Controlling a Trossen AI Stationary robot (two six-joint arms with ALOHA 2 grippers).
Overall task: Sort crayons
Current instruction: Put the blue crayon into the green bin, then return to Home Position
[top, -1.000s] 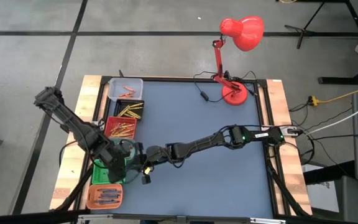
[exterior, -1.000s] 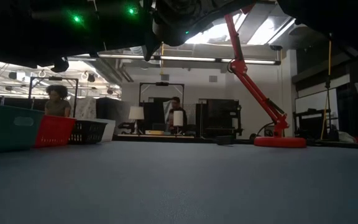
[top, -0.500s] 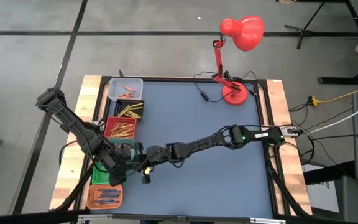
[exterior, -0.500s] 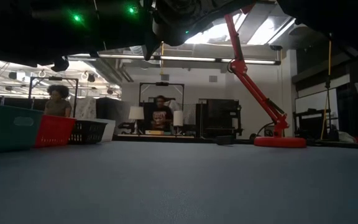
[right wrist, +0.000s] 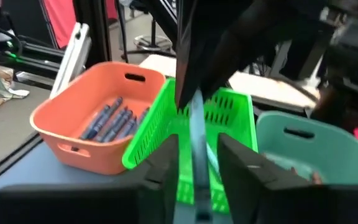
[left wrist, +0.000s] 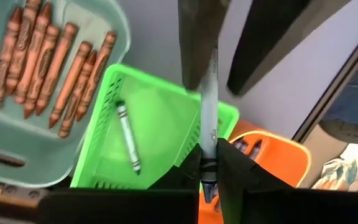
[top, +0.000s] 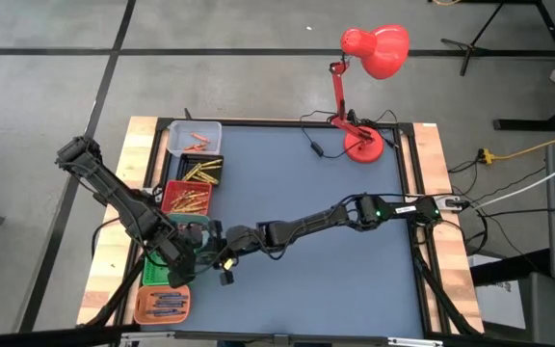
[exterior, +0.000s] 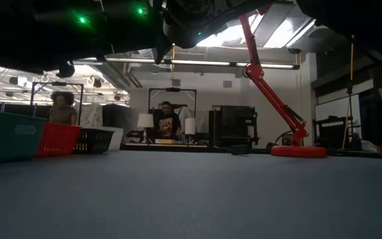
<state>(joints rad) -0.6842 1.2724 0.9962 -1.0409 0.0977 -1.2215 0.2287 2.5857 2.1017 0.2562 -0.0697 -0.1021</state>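
Note:
A grey-green crayon [left wrist: 210, 112] hangs over the green bin [left wrist: 160, 99], at the table's near left. My left gripper [left wrist: 208, 177] is shut on it. My right gripper [right wrist: 197, 174] reaches level across the table from the right and is open. Its two fingers stand on either side of the same crayon [right wrist: 197, 130]. Whether one of them touches the crayon I cannot tell. One more crayon [left wrist: 127, 137] lies on the green bin's floor. In the high view both grippers [top: 200, 253] meet above the bins. My left gripper pinches the crayon near one end [left wrist: 207, 163] between its two fingers, which point steeply down from above. The crayon runs on along the fingers' line, past their tips, toward the right gripper. It hangs clear of the green bin below.
A row of small bins stands along the table's left edge: a clear one [top: 196, 138], a dark one [top: 203, 172], a red one [top: 189, 200], a teal one [left wrist: 42, 143] with brown crayons, and an orange one [top: 162, 306] with dark crayons. A red lamp [top: 364, 58] stands at the far right.

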